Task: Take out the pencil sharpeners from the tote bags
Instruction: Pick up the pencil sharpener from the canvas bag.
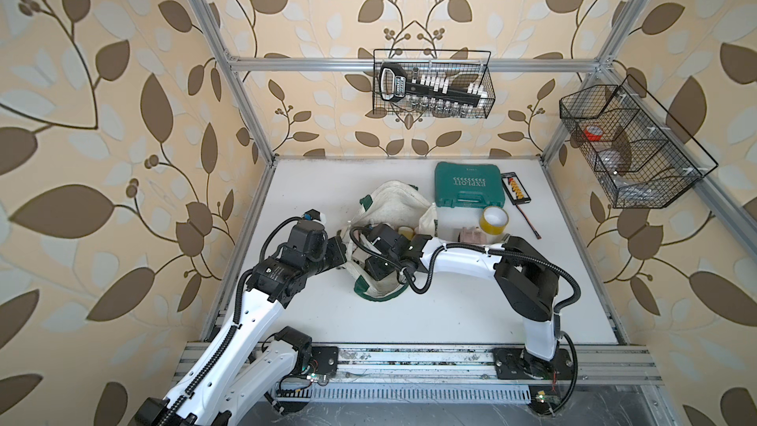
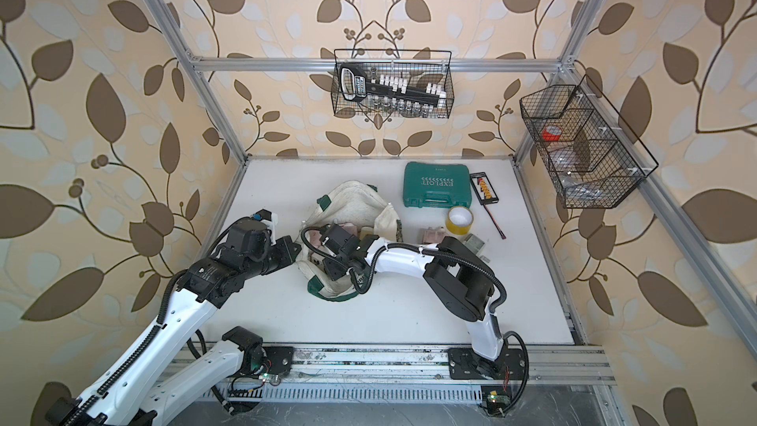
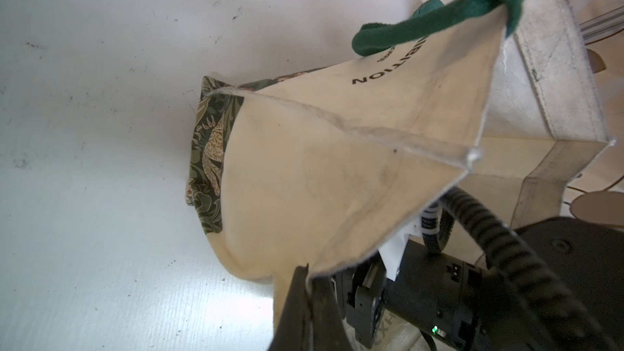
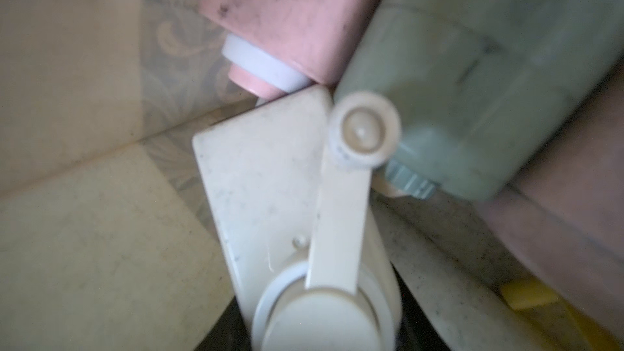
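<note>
Lying within right gripper (image 4: 320, 325) — cream sharpener (image 4: 270, 180)

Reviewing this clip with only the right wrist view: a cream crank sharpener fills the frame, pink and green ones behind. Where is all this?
Observer: Inside the cream tote bag; in both top views the right gripper, shut on the cream sharpener, reaches into its mouth.
Operator: Is anything holding the bag open?
Observer: The left wrist view shows the left gripper pinching the tote's rim.
Operator: Any sharpeners out already?
Observer: A pink sharpener sits on the table beside the yellow tape roll.
</note>
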You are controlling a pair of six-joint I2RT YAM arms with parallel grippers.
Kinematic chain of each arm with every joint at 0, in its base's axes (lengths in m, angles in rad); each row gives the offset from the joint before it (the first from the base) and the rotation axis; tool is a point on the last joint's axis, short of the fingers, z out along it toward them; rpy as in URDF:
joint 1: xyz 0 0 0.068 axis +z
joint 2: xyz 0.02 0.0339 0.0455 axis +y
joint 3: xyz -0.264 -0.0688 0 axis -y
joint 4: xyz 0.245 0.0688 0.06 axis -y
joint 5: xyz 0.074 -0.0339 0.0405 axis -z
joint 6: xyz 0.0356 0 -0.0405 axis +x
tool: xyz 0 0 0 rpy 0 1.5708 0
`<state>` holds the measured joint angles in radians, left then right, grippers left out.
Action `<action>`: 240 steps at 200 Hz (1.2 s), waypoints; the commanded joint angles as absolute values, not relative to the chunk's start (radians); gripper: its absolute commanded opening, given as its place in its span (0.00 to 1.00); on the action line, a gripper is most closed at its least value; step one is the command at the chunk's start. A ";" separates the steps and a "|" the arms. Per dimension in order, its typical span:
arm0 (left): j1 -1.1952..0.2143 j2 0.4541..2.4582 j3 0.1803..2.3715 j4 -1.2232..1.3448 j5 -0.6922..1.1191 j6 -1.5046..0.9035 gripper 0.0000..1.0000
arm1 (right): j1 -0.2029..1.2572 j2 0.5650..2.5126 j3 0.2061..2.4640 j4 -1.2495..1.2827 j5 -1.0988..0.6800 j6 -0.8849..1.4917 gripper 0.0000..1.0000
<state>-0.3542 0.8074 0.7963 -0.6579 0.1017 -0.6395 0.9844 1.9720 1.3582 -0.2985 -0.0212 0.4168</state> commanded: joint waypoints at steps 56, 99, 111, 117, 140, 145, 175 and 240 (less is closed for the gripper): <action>-0.359 0.844 0.823 -0.711 0.091 -0.640 0.00 | 0.979 1.811 1.285 -0.273 0.072 0.421 0.33; -0.359 0.877 0.841 -0.695 0.099 -0.649 0.00 | 0.954 1.727 1.265 -0.256 0.050 0.442 0.33; -0.359 0.889 0.854 -0.691 0.101 -0.654 0.00 | 0.938 1.700 1.264 -0.256 0.034 0.449 0.33; -0.359 0.894 0.859 -0.690 0.099 -0.655 0.00 | 0.930 1.688 1.263 -0.254 0.026 0.453 0.34; -0.358 0.913 0.887 -0.687 0.089 -0.652 0.00 | 0.898 1.640 1.253 -0.245 -0.006 0.462 0.34; -0.359 0.919 0.894 -0.687 0.086 -0.653 0.00 | 0.893 1.632 1.252 -0.245 -0.010 0.463 0.34; -0.358 0.974 0.934 -0.686 0.075 -0.653 0.00 | 0.874 1.567 1.258 -0.247 -0.029 0.467 0.34; -0.358 1.096 1.016 -0.651 0.037 -0.652 0.00 | 0.794 1.450 1.250 -0.256 -0.084 0.485 0.34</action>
<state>-0.3538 1.0531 0.9695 -0.6533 0.0685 -0.6502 0.8291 1.5223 1.2667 -0.2680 -0.0532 0.4713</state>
